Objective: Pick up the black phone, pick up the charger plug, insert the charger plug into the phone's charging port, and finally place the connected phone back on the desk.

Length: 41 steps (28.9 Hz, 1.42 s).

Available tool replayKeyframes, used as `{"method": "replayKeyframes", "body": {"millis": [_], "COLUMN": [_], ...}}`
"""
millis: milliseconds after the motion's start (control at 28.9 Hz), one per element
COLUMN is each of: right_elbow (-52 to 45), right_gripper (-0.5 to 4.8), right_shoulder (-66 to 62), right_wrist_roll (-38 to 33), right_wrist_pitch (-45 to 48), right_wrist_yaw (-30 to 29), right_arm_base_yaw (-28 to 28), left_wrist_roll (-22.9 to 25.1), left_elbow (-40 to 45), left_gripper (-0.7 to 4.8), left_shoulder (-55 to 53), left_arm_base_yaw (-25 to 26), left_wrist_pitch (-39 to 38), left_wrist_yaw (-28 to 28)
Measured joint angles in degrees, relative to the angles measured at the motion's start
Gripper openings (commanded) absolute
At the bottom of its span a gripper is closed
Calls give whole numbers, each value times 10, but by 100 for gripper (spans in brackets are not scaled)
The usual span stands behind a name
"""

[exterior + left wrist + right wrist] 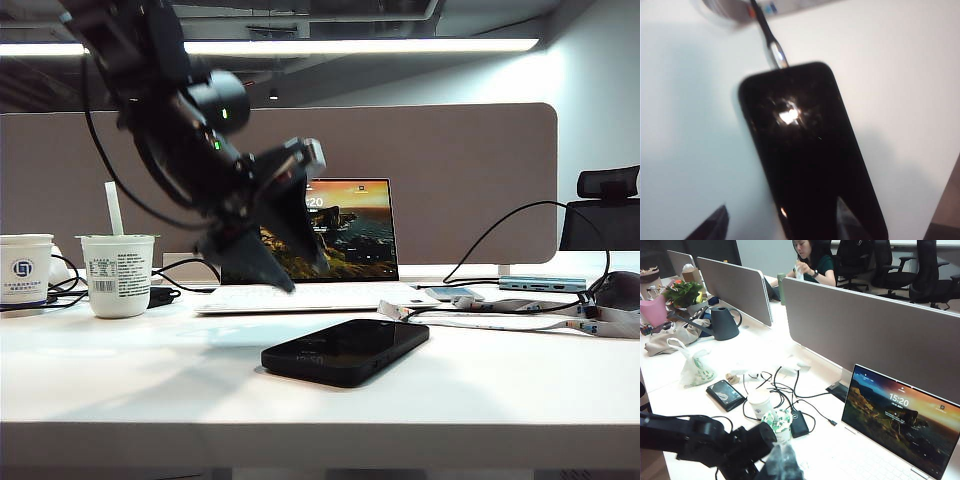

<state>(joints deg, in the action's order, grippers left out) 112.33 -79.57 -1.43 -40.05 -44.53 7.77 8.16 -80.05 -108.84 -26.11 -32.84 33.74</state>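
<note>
Two arms counted. Outside, the left gripper [262, 250] hung spread above the black phone [346, 350] lying on the desk [130, 370]. Its wrist view showed the charger plug [779, 56] seated; lifting straight up seemed wisest. Right gripper: unseen from outside, shut.

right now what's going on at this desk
The black phone lies flat on the desk with the charger plug seated in its short edge. The left gripper hovers above it, fingers apart, holding nothing. The right gripper is not visible from outside; its wrist camera looks out over the open laptop. The phone looks connected and set down.
</note>
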Motion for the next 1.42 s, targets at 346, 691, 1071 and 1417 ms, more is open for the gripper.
{"method": "replayKeyframes", "body": {"millis": [346,691,1071,1417], "right_elbow": [0,0,-167,-599], "right_gripper": [-5,-5,-5,74], "right_shoulder": [17,76,262,509], "right_wrist_roll": [-7,86,87,38], "right_wrist_pitch": [-41,-116,-103,67], "right_wrist_yaw": [82,300,309,322], "right_arm_base_yaw": [0,53,73,72], "left_wrist_roll": [-1,-1,-37,-15], "left_elbow": [0,0,227,489], "left_gripper": [-6,-6,-6,-6], "left_shoulder": [172,422,721,1011], "left_arm_base_yaw": [0,-9,-16,-16], "left_wrist_pitch": [4,18,25,57], "left_wrist_yaw": [-54,-245,-298,-286]}}
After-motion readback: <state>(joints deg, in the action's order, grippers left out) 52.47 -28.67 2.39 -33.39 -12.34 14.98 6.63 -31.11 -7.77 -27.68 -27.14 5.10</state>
